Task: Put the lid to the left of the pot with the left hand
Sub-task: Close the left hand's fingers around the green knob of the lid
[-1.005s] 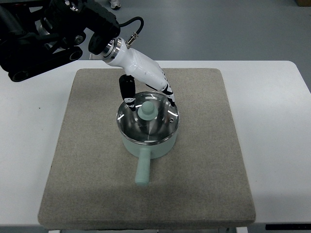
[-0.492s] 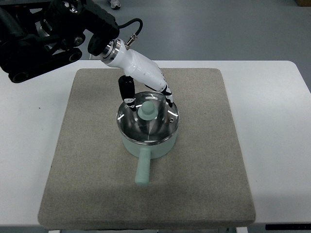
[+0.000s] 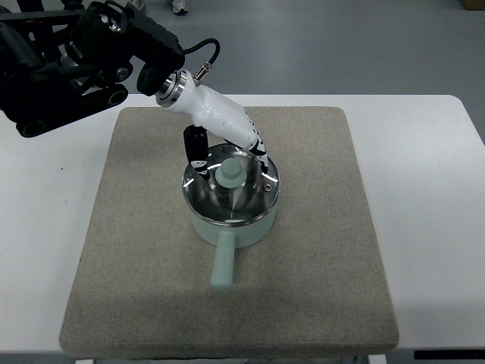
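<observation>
Seen from the top view, the shiny round glass lid with a pale green knob (image 3: 227,173) sits on the pale green saucepan (image 3: 229,220), whose handle points away from the robot. Reaching in from the upper left, the white left hand (image 3: 227,144) hangs over the lid's far rim, dark fingers (image 3: 198,148) spread around the knob without gripping it. That knob lies just below the palm. Bare grey felt mat (image 3: 136,227) waits left of the saucepan.

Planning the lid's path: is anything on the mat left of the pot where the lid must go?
Nothing visible. The grey mat left of the pot is bare. The lid sits on the pot, with the left hand at its knob.
</observation>
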Controlling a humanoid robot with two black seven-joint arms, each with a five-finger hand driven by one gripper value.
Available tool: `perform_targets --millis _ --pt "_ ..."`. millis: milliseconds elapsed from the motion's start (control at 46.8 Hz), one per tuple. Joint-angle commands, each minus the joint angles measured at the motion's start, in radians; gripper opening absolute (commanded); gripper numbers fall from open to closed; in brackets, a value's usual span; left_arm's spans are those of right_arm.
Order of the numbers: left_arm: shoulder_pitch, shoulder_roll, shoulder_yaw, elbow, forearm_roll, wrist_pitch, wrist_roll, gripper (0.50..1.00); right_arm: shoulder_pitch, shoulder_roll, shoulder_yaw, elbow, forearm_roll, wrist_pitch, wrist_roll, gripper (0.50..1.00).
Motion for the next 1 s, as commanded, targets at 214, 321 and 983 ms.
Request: perform_targets --millis 214,321,983 --pt "-0.01 0.0 -0.011 -0.006 -0.002 0.001 0.0 0.825 0.0 0.0 0.0 0.0 0.0 0.0 0.0 0.924" --pt "-0.009 0.0 -0.011 -0.006 -0.002 0.001 0.0 0.827 0.0 0.0 0.001 0.0 0.0 0.0 0.0 0.924" --pt "-0.01 0.0 -0.003 -0.007 0.0 -0.002 0.0 0.615 0.0 0.0 0.0 0.0 0.0 0.0 0.0 0.924"
